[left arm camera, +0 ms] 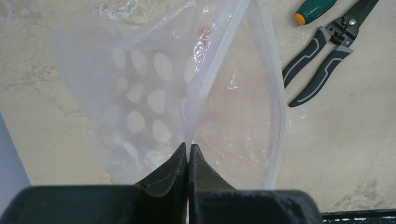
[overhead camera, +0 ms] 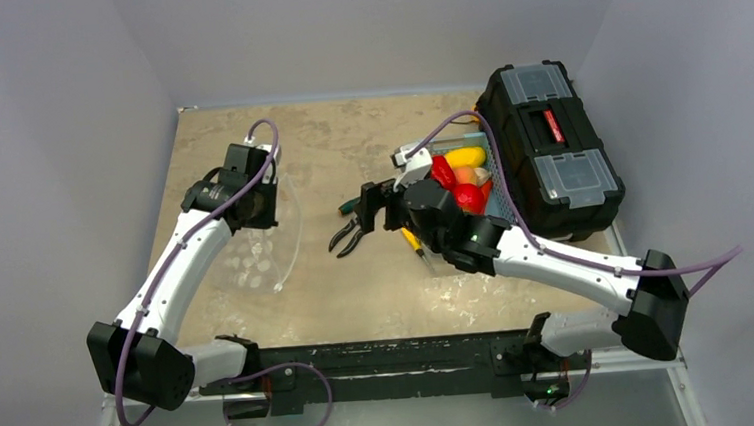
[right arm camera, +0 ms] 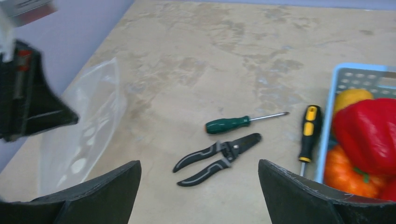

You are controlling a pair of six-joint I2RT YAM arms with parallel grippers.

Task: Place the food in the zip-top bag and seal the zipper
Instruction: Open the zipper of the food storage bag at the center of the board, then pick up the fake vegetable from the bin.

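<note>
Pinched left fingers (left arm camera: 180, 161) hold one lip of the zip-top bag (left arm camera: 140, 93) at its zipper (left arm camera: 210, 70), mouth gaping; right fingers (overhead camera: 371, 211) hang spread, empty, near the basket (right arm camera: 357, 69) of food (right arm camera: 369, 135) (none bagged yet). I worry the floppy mouth collapses when a piece arrives.

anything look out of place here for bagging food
Yes: pliers, a green screwdriver and a yellow-handled screwdriver lie loose on the table between the zip-top bag and the basket, odd among toy food. Nothing looks spilled or damaged.
</note>
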